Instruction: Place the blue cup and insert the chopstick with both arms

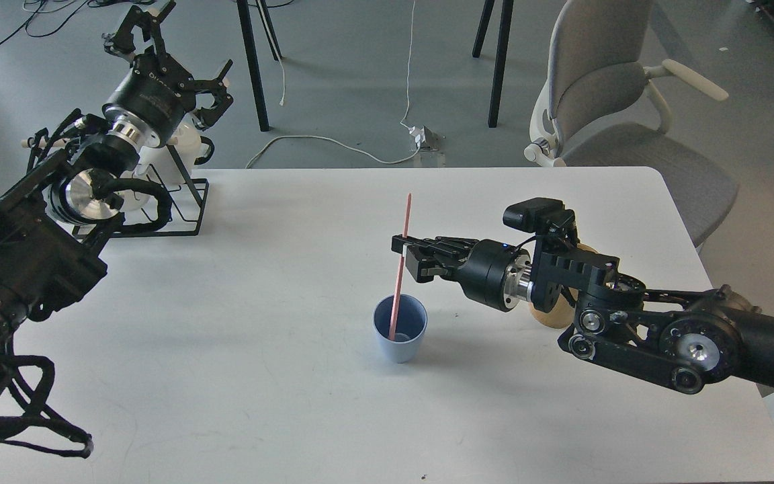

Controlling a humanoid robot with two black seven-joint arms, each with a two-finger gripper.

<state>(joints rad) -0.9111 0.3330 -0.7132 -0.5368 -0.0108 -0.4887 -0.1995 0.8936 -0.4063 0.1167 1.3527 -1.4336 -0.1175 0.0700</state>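
Note:
The blue cup (400, 331) stands upright on the white table (259, 376), near its middle. The pink chopstick (402, 251) stands nearly upright with its lower end inside the cup. My right gripper (403, 247) comes in from the right and is opening around the chopstick about halfway up, just above the cup. My left gripper (166, 50) is raised at the far left, beyond the table's back edge, open and empty, far from the cup.
A tan bamboo cylinder (551, 310) stands right of the cup, mostly hidden behind my right arm. A black wire rack (175, 195) with white mugs stands at the table's back left. A grey chair (602, 94) is behind the table.

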